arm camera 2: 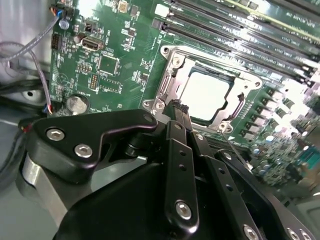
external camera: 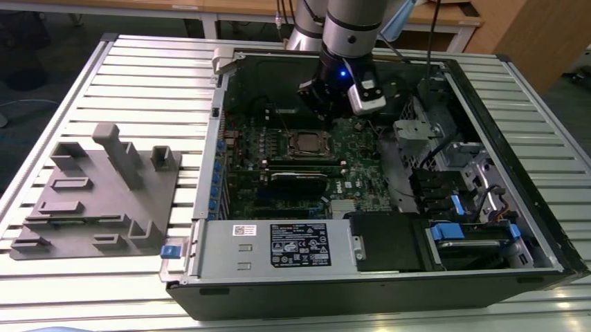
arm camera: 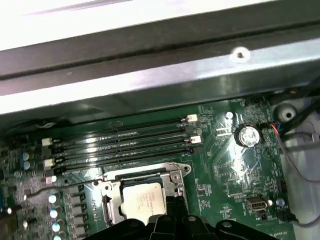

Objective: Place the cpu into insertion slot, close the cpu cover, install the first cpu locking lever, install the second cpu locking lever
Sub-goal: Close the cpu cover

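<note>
One grey moulded fixture [external camera: 93,194] lies on the ribbed metal counter [external camera: 148,62] at the exterior view's left, beside the open black computer case [external camera: 369,290] housing the green motherboard [external camera: 365,169]. Inside, the flat silver cpu [arm camera 2: 205,95] sits in the insertion slot [arm camera 2: 162,87], framed by the thin metal cpu cover [arm camera 2: 200,56], with long black memory slots [arm camera: 120,142] alongside. The black gripper [arm camera 2: 178,106] hangs at the socket's edge, jaws together.

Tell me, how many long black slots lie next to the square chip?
4 memory slots, in the first wrist view: first nearest the case wall, second, third, fourth nearest the cpu, all parallel. None looks hidden.
</note>
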You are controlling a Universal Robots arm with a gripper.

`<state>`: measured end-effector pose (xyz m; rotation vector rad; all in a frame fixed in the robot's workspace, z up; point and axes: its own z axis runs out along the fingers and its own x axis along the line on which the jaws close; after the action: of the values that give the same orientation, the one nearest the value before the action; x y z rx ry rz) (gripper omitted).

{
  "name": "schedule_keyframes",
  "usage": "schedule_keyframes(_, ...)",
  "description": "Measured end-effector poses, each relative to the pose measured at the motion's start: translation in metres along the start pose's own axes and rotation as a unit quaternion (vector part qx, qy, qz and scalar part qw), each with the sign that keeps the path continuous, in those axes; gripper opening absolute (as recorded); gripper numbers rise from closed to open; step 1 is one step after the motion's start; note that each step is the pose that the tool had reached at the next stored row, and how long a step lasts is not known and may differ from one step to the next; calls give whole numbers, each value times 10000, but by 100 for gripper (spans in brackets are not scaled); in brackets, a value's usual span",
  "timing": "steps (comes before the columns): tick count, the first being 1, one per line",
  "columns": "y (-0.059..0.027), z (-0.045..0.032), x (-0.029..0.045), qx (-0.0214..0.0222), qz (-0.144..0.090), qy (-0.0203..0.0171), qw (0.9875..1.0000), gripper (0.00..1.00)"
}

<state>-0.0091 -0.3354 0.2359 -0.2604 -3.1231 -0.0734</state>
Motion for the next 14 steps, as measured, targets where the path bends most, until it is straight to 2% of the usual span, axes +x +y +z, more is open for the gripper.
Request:
schedule_keyframes(4,0,0,0,2,-245,11,9997,11)
schedule_keyframes(9,-1,4,0,2,-502,19,9987,11)
schedule_keyframes(14,-35,16,16,-16,-591,2,9983,11)
